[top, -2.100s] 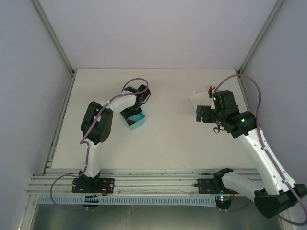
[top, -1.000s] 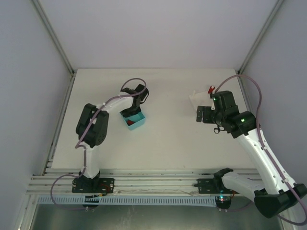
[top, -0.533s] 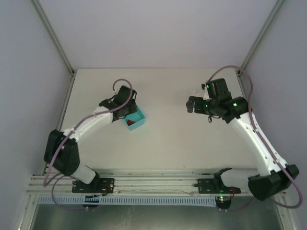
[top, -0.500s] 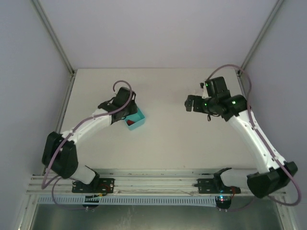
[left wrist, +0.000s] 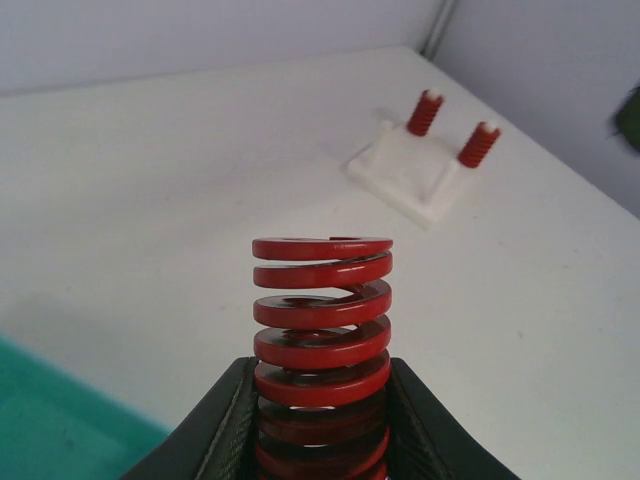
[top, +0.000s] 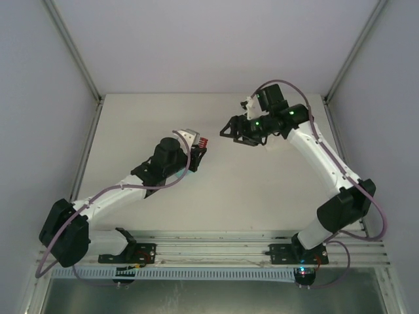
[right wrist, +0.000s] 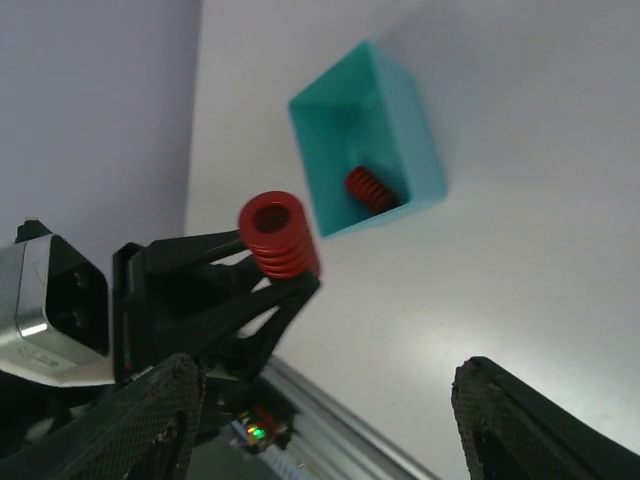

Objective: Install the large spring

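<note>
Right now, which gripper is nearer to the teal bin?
Left. The left gripper, holding the large spring, hangs close beside the teal bin; the right gripper is farther off.

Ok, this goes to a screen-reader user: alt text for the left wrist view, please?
The left hand grips a large red spring, coils sticking out past its black fingers. Beyond, on the white table, a white base carries two small red springs; a teal bin's corner shows bottom left.
</note>
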